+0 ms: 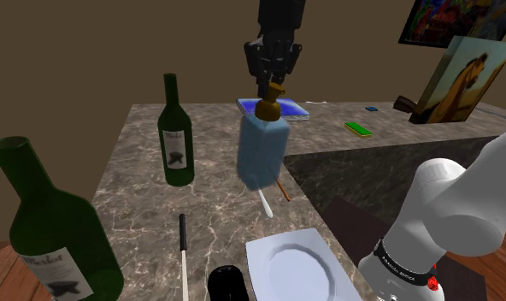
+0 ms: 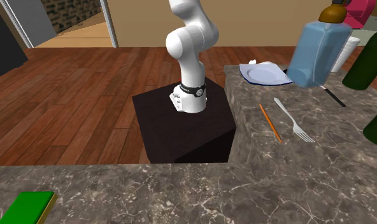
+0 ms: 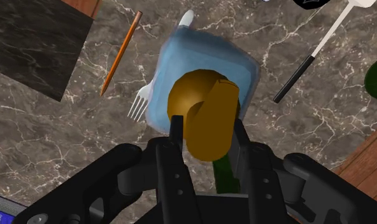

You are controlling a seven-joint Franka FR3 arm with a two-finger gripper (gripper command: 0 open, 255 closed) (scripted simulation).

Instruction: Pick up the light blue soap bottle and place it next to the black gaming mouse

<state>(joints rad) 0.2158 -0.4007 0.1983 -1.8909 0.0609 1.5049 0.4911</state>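
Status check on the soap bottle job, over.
Gripper shut on soap bottle, at its brown pump. Bottle light blue, tilted, hanging over fork and pencil. Green wine bottle stands close beside.

The soap bottle (image 1: 261, 152) hides most of the fork (image 1: 264, 203) and pencil (image 1: 283, 189) from my shoulder view. The picture's edge cuts off the mouse (image 1: 228, 284) and the near wine bottle (image 1: 50, 231).

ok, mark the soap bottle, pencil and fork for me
soap bottle (image 1: 261, 154), shoulder view, middle of the light blue body
pencil (image 3: 121, 53), wrist view, middle of the orange shaft
fork (image 2: 288, 113), second exterior view, middle of the handle
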